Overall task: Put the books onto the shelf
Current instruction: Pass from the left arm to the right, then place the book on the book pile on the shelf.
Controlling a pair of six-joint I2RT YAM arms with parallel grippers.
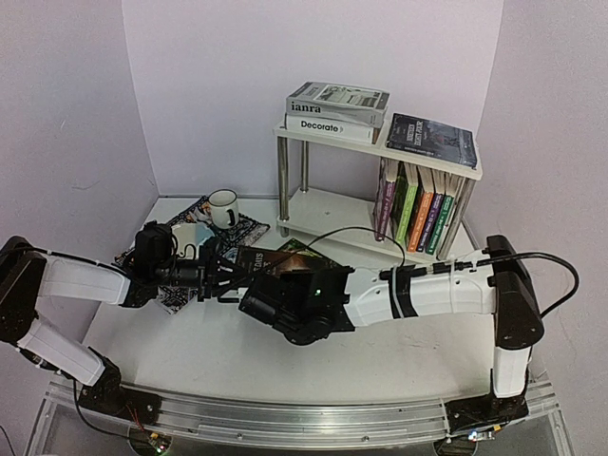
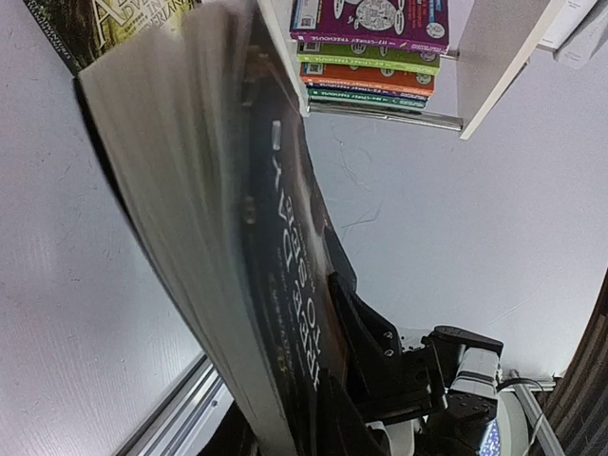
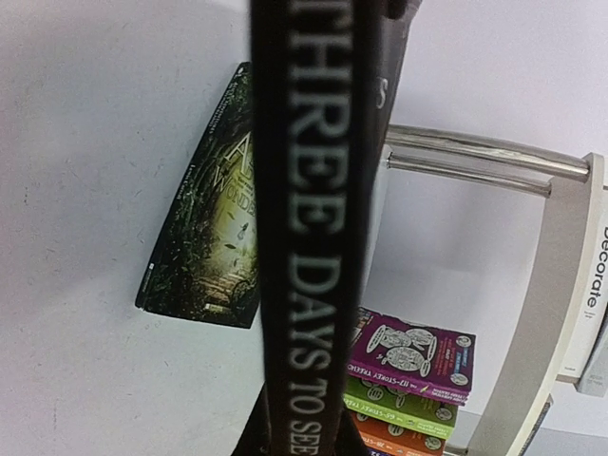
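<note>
Right gripper (image 1: 256, 294): my jaws are narrow, clamped on the dark book (image 1: 258, 260). From my wrist its spine runs straight up the middle of the view, starting between my fingers.
Left gripper (image 1: 217, 275): my fingers meet the same book from the opposite side. I cannot tell whether they pinch it or stand loose.
Dark book: held on edge over the table (image 1: 190, 351), between my two arms, in front of the shelf (image 1: 328, 204) and apart from it.
Green book (image 1: 306, 255): flat on the table, just behind the dark book.
Shelf: at the back right. A row of books (image 1: 418, 209) stands on its lower board at the right end. Two pale books (image 1: 334, 109) lie stacked on the top board, with a black book (image 1: 432, 140) flat beside them.
Mug (image 1: 224, 207): on the patterned mat (image 1: 249, 228), left of the shelf.
</note>
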